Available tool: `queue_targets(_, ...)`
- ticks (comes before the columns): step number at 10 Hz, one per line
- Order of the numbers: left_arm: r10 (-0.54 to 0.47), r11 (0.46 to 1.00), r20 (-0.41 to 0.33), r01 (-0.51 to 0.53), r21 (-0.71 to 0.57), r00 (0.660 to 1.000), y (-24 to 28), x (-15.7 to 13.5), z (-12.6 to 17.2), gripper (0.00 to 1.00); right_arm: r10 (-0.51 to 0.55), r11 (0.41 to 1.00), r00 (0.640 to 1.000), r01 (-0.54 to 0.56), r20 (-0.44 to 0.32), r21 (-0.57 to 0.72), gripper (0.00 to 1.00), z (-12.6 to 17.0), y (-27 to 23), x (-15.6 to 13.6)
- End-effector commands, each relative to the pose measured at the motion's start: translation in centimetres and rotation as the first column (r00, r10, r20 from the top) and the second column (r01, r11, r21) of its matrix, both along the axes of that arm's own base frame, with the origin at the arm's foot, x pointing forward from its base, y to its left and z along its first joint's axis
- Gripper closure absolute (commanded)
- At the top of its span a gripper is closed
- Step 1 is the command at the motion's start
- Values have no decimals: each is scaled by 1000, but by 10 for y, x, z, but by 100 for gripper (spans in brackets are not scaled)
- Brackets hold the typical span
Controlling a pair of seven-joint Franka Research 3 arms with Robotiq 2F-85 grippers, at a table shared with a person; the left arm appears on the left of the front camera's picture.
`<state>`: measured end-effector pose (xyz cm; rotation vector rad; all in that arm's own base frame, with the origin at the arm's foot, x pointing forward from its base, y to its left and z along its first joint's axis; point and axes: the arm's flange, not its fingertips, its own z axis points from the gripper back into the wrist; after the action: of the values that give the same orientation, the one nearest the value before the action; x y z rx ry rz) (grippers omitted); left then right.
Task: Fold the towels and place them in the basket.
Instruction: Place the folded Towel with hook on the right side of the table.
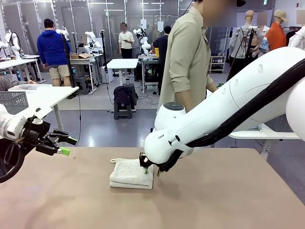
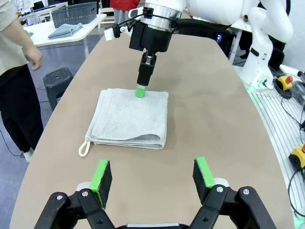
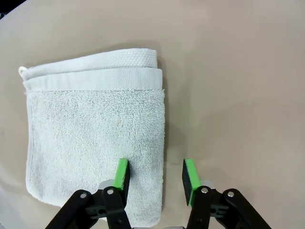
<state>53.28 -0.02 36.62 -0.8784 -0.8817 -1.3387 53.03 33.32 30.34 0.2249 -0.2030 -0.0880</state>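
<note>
A tan table point(image 1: 228, 200) fills the near ground, a person point(image 1: 186, 57) standing at its far side; the folded off-white towel point(image 1: 128, 174) lies flat near the table's middle, its loop point(image 2: 84, 148) at one corner; the right gripper point(image 3: 156, 174) hangs low over the towel's edge, jaws parted, one pad over the cloth and the other over bare table; the left gripper point(image 2: 153, 172) hovers well apart, spread wide and holding nothing; a dark mesh basket point(image 2: 74, 13) sits on a white side table.
</note>
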Motion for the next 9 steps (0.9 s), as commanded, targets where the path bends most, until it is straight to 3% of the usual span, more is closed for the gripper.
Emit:
queue_targets(1, 1, 1000, 4, -1, -2, 1000, 0, -2, 2, 13, 4, 1000, 1000, -4, 15, 24, 63, -5, 4, 6)
queue_targets(2, 1, 1000, 4, -1, -2, 1000, 0, -2, 2, 13, 8, 1000, 1000, -8, 15, 27, 82, -6, 6, 6)
queue_targets(3, 1, 1000, 4, -1, -2, 1000, 0, -2, 2, 13, 13, 999, 1000, -14, 15, 31, 83, -8, 9, 7)
queue_targets(4, 1, 1000, 4, -1, -2, 1000, 0, -2, 2, 13, 18, 999, 1000, -19, 16, 35, 100, -10, 11, 7)
queue_targets(9, 1, 1000, 4, -1, -2, 1000, 0, -2, 2, 13, 55, 998, 998, -55, 6, 21, 100, -9, 11, 6)
